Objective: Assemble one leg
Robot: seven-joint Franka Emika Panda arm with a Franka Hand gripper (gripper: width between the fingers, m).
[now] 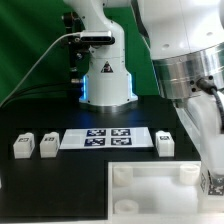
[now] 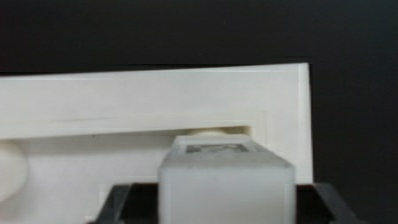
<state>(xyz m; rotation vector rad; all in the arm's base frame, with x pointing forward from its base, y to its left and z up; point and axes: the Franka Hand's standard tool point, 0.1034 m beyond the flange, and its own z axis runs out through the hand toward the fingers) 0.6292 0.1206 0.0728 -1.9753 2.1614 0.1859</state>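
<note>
Room: green backdrop [image 1: 40, 30] behind the rig, dim light.
Table: black top [image 1: 50, 190], matte, takes up most of the exterior view.
Arm: white Panda body [image 1: 185, 50] fills the exterior view's right, wrist reaching down over the base's right end; its pedestal [image 1: 107, 80] stands at the back, a cable looping off to the left.
Base: wide white square base [image 1: 150, 195] at the front, round sockets at the corners; in the wrist view it is the broad white slab [image 2: 160, 105] across the middle.
Marker board: flat white marker board [image 1: 108, 139] lying mid-table, several tags on it, behind the base.
Gripper: gripper [image 1: 208, 150] low at the exterior view's right edge, above the base's near right corner. Fingers mostly hidden by the wrist housing there; in the wrist view only dark finger edges show at either side of the block, so they look closed onto it, narrow gap.
Held leg: leg [image 2: 224, 178], small white block, tag on its upper face, sits between the fingers right against the base's edge by a round socket; also glimpsed at [image 1: 212, 183].
Loose legs: one leg just right of the marker board [image 1: 165, 142]; two more side by side left of it, [image 1: 47, 144] and [image 1: 23, 145], lying on their sides, tags facing up.
</note>
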